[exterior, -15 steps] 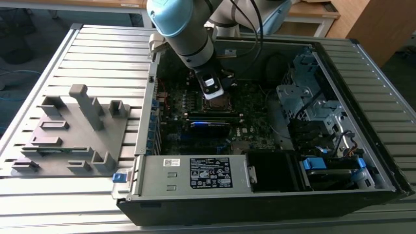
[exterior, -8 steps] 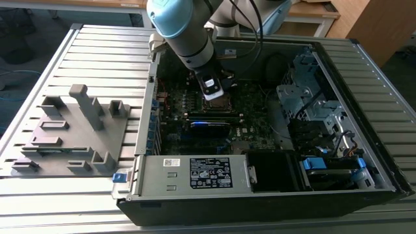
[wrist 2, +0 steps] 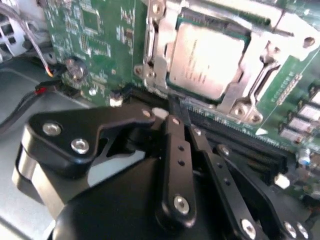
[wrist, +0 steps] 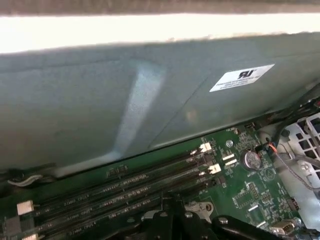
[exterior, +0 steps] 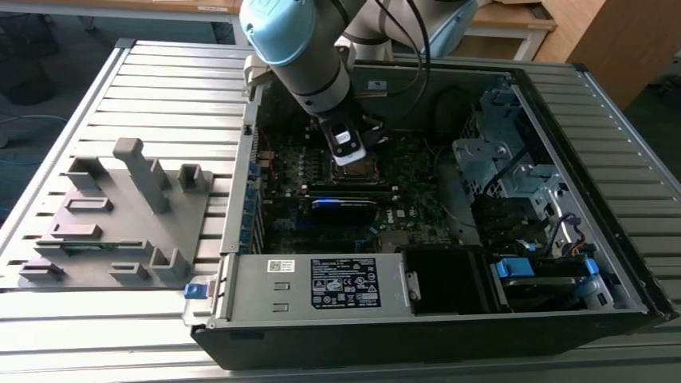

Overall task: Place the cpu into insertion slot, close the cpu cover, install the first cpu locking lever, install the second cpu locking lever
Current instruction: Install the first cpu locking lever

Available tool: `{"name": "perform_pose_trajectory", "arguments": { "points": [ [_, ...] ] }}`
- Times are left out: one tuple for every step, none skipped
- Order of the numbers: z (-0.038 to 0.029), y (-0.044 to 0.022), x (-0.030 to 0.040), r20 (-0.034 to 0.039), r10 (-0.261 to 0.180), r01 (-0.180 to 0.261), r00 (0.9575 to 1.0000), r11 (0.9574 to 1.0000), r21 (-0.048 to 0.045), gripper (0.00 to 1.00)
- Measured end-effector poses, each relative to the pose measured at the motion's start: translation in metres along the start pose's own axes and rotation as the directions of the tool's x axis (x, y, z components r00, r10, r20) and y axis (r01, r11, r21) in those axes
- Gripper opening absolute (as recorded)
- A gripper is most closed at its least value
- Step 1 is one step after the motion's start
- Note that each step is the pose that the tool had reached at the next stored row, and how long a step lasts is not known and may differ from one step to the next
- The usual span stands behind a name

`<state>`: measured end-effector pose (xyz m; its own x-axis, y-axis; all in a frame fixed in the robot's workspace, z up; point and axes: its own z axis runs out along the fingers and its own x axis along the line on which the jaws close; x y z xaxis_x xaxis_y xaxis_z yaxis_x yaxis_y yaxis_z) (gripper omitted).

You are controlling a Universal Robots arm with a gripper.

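Observation:
The cpu [wrist 2: 207, 57], a silver-grey square, lies flat in the insertion slot [wrist 2: 175, 92] on the green motherboard. The cpu cover [wrist 2: 160, 62], a silver frame, lies down around the chip's edges. A thin metal lever [wrist 2: 264, 82] runs along one side of the socket and another [wrist 2: 148, 42] along the opposite side. My gripper [wrist 2: 176, 107] has its black fingers [wrist 2: 175, 145] drawn together, tips at the socket's near edge, with nothing seen between them. In the exterior view the gripper [exterior: 352, 159] hangs just above the socket [exterior: 360, 171] inside the open computer case.
A grey moulded fixture [exterior: 117, 215] sits at the exterior view's left. The case holds a power supply box [exterior: 319, 283], a metal drive cage [exterior: 511, 167] and cables. Long black memory slots [wrist: 125, 190] and a coin battery [wrist: 250, 160] lie close to the socket, beneath the case wall [wrist: 100, 110].

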<state>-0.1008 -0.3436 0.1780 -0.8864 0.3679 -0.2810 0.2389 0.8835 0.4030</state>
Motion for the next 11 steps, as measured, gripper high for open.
{"name": "perform_pose_trajectory", "arguments": {
  "points": [
    [0.0001,-0.0002,-0.0001,-0.0019,0.003,-0.003,1.0,1.0,-0.0079,0.1],
    [0.0,-0.0006,-0.0002,-0.0037,0.006,-0.006,1.0,0.9999,-0.0147,0.1],
    [-0.0002,-0.0011,-0.0005,-0.0043,0.007,-0.007,1.0,0.9998,-0.0168,0.1],
    [-0.0003,-0.0016,-0.0008,-0.0046,0.008,-0.008,1.0,0.9998,-0.0175,0.1],
    [-0.0004,-0.0019,-0.001,-0.0048,0.008,-0.008,1.0,0.9998,-0.0179,0.1],
    [-0.0005,-0.0022,-0.0011,-0.0047,0.008,-0.008,1.0,0.9998,-0.0181,0.1],
    [-0.0006,-0.0025,-0.0012,-0.0048,0.008,-0.008,1.0,0.9998,-0.0181,0.1],
    [-0.0007,-0.0029,-0.0014,-0.0047,0.008,-0.008,1.0,0.9998,-0.0181,0.1],
    [-0.0008,-0.0032,-0.0015,-0.0047,0.008,-0.008,1.0,0.9998,-0.0182,0.1],
    [-0.0009,-0.0035,-0.0017,-0.0047,0.008,-0.008,1.0,0.9998,-0.0181,0.1],
    [-0.001,-0.0038,-0.0018,-0.0047,0.008,-0.008,1.0,0.9998,-0.0181,0.1]
  ]
}}
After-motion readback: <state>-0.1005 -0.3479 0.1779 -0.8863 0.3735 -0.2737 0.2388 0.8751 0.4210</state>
